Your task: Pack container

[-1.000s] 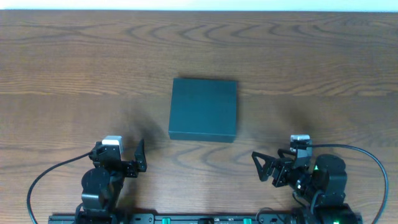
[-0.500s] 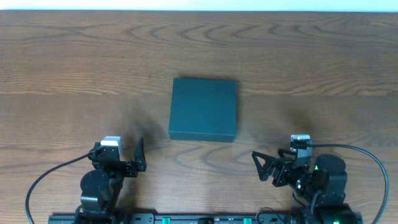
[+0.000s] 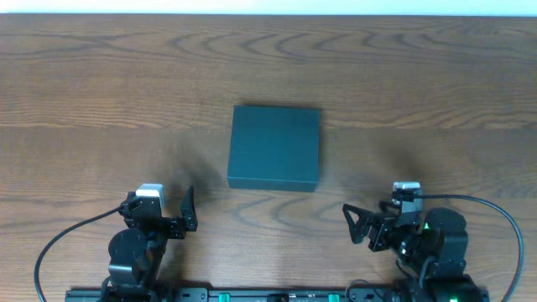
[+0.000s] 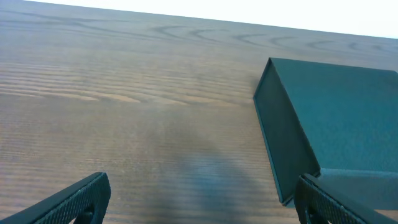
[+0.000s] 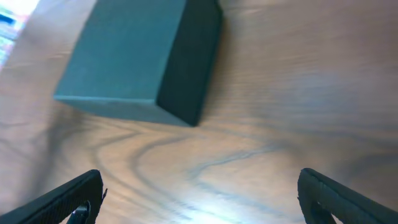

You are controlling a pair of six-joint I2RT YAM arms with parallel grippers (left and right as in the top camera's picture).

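The container [image 3: 275,148] is a dark teal box lying flat at the middle of the wooden table with its lid down. My left gripper [image 3: 164,211] rests near the front edge, left of and nearer than the box, open with nothing between its fingers. In the left wrist view the container [image 4: 336,118] lies ahead to the right, just beyond the right finger [image 4: 320,200] of that gripper [image 4: 202,200]. My right gripper [image 3: 370,222] sits at the front right, also open and empty. In the right wrist view the container [image 5: 130,56] is ahead at upper left, apart from the gripper [image 5: 202,196].
Bare wood-grain table [image 3: 101,101] surrounds the box on all sides. The arm bases and a black rail [image 3: 268,294] line the front edge. Cables [image 3: 59,239] loop beside each arm.
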